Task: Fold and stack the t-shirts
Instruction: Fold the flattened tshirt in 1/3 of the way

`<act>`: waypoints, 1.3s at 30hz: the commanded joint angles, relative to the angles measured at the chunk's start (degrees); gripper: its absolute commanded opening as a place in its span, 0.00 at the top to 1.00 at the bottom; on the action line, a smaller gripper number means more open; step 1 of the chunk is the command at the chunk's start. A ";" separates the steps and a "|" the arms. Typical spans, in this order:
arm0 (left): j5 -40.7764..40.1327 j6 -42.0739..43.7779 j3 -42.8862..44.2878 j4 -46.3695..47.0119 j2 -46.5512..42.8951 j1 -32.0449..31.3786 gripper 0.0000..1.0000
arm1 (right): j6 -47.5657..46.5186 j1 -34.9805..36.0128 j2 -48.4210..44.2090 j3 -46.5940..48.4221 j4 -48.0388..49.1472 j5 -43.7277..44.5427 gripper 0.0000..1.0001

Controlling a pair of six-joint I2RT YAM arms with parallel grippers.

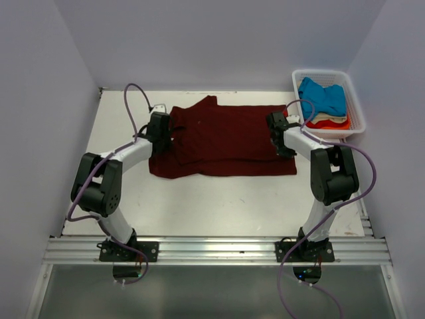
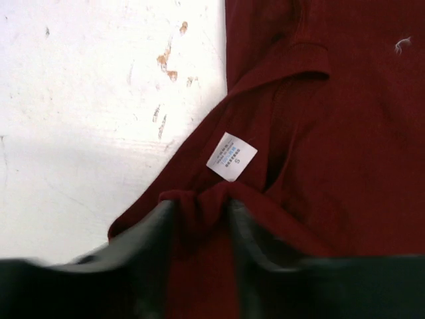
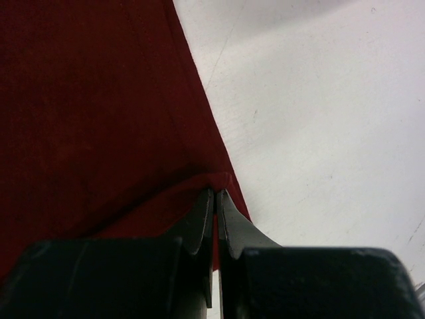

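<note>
- top external: maroon t-shirt (image 1: 226,143) lies partly folded between both arms, fold seemingly unfinished.
- right gripper (image 3: 216,199) pinches its edge; left gripper (image 2: 199,212) stands narrowly parted around collar cloth, grip unclear.
- other t-shirts (image 1: 323,95) sit in the basket (image 1: 358,109); no stack yet.

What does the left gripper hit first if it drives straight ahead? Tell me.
The maroon t-shirt itself: cloth sits bunched between the fingers of the left gripper, and the shirt's white size label lies just ahead. Depth is unclear, but it probably meets cloth first.
</note>
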 commanded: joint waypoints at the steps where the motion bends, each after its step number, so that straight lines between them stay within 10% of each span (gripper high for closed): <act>1: -3.44 -0.52 4.24 0.60 -0.41 0.41 0.49 | -0.25 -0.55 -0.85 -0.01 2.62 0.39 1.00; 3: -4.50 -0.61 3.63 -0.55 -3.03 0.14 0.00 | -0.34 -0.55 -1.65 -0.88 3.67 -0.49 1.00; 15: 3.92 -2.98 -6.47 -4.15 -19.57 -2.84 0.00 | -1.13 -0.55 -3.41 -2.12 5.17 -1.73 1.00; 19: 6.04 -5.17 -10.43 -4.95 -21.77 -3.11 0.00 | 0.98 -0.55 -2.70 -0.81 1.84 0.29 0.39; 26: 9.03 -8.43 -17.38 -0.91 -22.57 -3.99 0.00 | 0.98 -0.12 -12.00 -4.49 2.79 -3.39 0.35; 31: 10.09 -8.96 -19.31 2.69 -20.81 -4.08 0.08 | 0.63 1.29 -20.10 -9.85 3.49 -9.53 0.43; 36: 12.11 -9.31 -19.05 5.07 -18.52 -4.51 0.32 | 1.25 1.73 -22.83 -16.00 5.51 -16.31 0.94; 39: 12.64 -9.22 -17.65 4.72 -18.61 -4.95 0.47 | 1.68 1.91 -21.52 -18.11 6.75 -18.60 1.00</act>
